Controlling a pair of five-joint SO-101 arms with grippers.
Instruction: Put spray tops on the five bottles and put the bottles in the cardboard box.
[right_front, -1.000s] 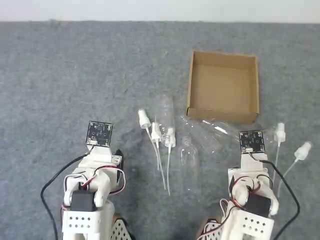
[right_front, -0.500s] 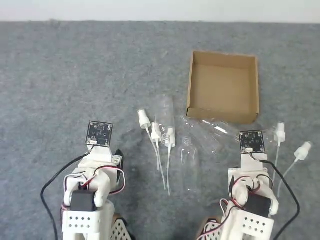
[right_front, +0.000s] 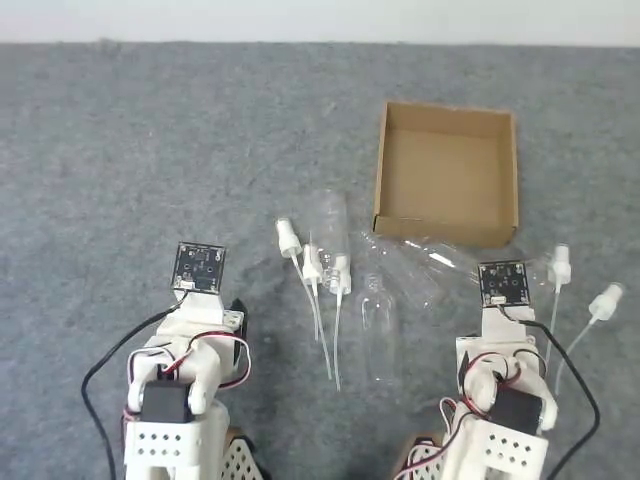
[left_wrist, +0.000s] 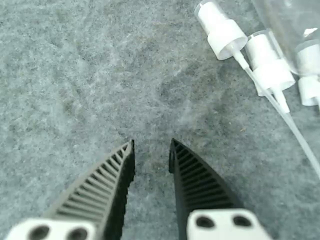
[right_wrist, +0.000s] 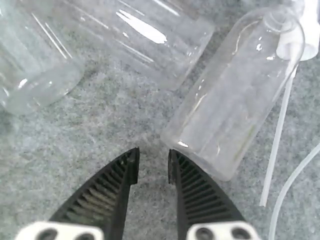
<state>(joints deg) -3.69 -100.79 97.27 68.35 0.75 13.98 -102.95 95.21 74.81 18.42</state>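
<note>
right tool (right_wrist: 153, 157), barely parted, seemingly just beside a bottle (right_wrist: 235, 100).

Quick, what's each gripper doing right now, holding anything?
Left gripper: open by a narrow gap, empty, over the grey carpet.
Right gripper: open by a narrow gap, empty, just short of a clear plastic bottle.

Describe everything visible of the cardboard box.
The cardboard box is brown, square and shallow, its top open, with nothing inside. It sits flat on the grey carpeted table, toward the far right. Clear bottles lie on their sides just before its near wall; whether they touch it is unclear.
</note>
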